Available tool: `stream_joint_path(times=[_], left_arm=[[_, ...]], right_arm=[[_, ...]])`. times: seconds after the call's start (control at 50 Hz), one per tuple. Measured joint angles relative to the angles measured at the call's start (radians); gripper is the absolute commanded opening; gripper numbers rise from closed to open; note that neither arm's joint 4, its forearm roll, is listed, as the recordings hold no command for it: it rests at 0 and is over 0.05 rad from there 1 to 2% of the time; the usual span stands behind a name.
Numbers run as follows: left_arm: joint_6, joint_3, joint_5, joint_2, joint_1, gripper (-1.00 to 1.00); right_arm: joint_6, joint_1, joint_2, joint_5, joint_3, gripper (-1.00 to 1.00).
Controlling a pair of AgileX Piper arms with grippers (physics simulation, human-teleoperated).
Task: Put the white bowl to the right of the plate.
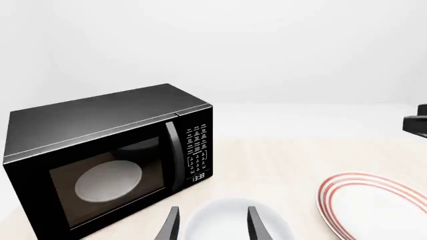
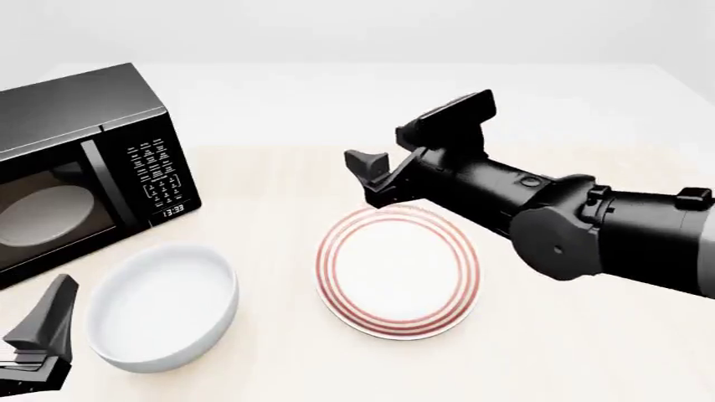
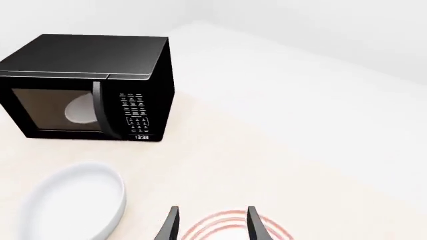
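Observation:
The white bowl (image 2: 162, 306) is plain, deep and glossy, and rests on the table to the left of the plate (image 2: 399, 272), a flat white disc with thin red rings. My left gripper (image 1: 213, 208) is open, its two dark fingers pointing at the bowl (image 1: 233, 222) just beyond them without touching it. In the front view only part of the left arm (image 2: 39, 335) shows, at the bottom-left corner beside the bowl. My right gripper (image 2: 378, 173) hovers open over the plate's far edge. In the right wrist view its fingers frame the plate (image 3: 230, 225), with the bowl (image 3: 73, 205) off to one side.
A black microwave (image 2: 79, 159) with a shut glass door stands at the left rear, a pale oval dish (image 2: 39, 213) visible inside. The right arm's thick black body (image 2: 604, 222) stretches over the table from the right. Bare tabletop (image 2: 581, 335) lies right of the plate.

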Motion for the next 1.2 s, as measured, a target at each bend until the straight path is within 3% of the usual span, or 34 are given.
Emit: stream_joint_path(times=[0.46,0.82,1.2], left_arm=[[0.0,0.0,0.0,0.0,0.0,1.0],[0.0,0.0,0.0,0.0,0.0,1.0],[0.0,0.0,0.0,0.0,0.0,1.0]], right_arm=[[0.017,0.139,0.246,0.098,-0.271,1.0],[0.036,0.224,0.455,0.249,-0.498,1.0],[0.058,0.273,0.551,0.312,-0.581,1.0]])
